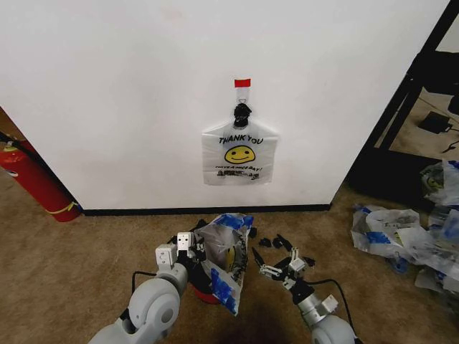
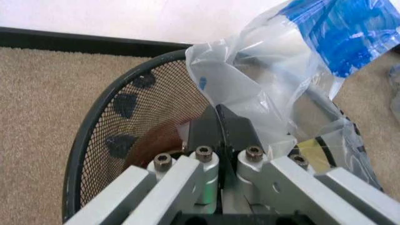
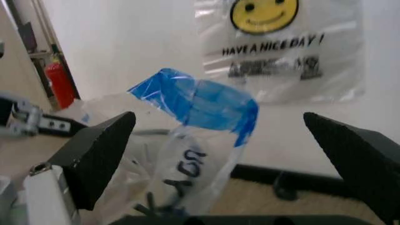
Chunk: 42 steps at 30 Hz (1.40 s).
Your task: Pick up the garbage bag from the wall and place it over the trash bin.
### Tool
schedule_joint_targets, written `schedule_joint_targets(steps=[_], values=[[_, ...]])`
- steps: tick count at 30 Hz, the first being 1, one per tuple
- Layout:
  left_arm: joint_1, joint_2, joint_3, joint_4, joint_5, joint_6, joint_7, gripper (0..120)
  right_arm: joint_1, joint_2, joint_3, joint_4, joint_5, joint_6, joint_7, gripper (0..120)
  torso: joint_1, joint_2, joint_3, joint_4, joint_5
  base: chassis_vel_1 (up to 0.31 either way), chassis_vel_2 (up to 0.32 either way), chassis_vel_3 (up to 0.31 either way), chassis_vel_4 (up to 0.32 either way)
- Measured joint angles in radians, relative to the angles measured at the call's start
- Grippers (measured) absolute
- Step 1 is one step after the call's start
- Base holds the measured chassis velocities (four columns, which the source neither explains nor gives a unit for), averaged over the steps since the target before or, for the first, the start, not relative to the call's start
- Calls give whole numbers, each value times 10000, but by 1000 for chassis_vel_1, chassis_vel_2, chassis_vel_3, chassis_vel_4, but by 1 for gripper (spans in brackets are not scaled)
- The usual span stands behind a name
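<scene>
Left end effector pinching garbage bag (fire extinguisher aside)

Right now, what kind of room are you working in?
Probably an indoor test or lab space: brown carpet, a plain white wall with a red fire extinguisher, and spare plastic bags heaped on the floor.

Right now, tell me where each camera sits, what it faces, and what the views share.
Head: high, looking down at the wall, a hung bag and the bin; both arms show.
Left wrist: over the bin, left gripper shut on the bag.
Right wrist: low, facing the wall; open right gripper frames it.
Shared: the bag on the bin.
</scene>
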Motion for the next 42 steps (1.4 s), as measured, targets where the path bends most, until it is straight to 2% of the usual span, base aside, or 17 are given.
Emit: schedule_joint_targets(steps=[4,8,14,19,27,31,38,42], values=[[2,-23,2,19,44,-21,46,0,94,-117,-193,271,222,-554,188,100,0,0,0,0,0,0,0,0,0],[79,37,-73,116,84,-127,114,0,198,-506,-441,612,452,-1644,305,100,0,0,0,-1,2,0,0,0,0],[214,-75,-287,138,-171,-199,120,0,193,-810,-475,1013,927,-2728,391,100,0,0,1,-1,1,0,0,0,0],[272,-191,-443,259,-959,84,81,0,195,-907,-405,1133,1181,-3200,575,100,0,0,1,-1,1,0,0,0,0],[268,-125,-631,547,-1114,167,103,0,202,-1098,-349,1431,1594,-3610,814,100,0,0,1,-1,2,0,0,0,0],[162,-32,-602,649,-1089,142,165,0,242,-1495,-509,2444,2370,-4903,1891,100,0,0,1,-1,0,0,0,0,0],[4,133,-583,728,-1069,59,231,0,626,-1807,-601,2747,2708,-5950,2201,100,0,0,1,2,0,0,0,0,0],[-158,262,-536,815,-1068,39,267,0,710,-1995,-493,2812,2893,-6570,2188,100,0,0,1,-3,0,0,0,0,0]])
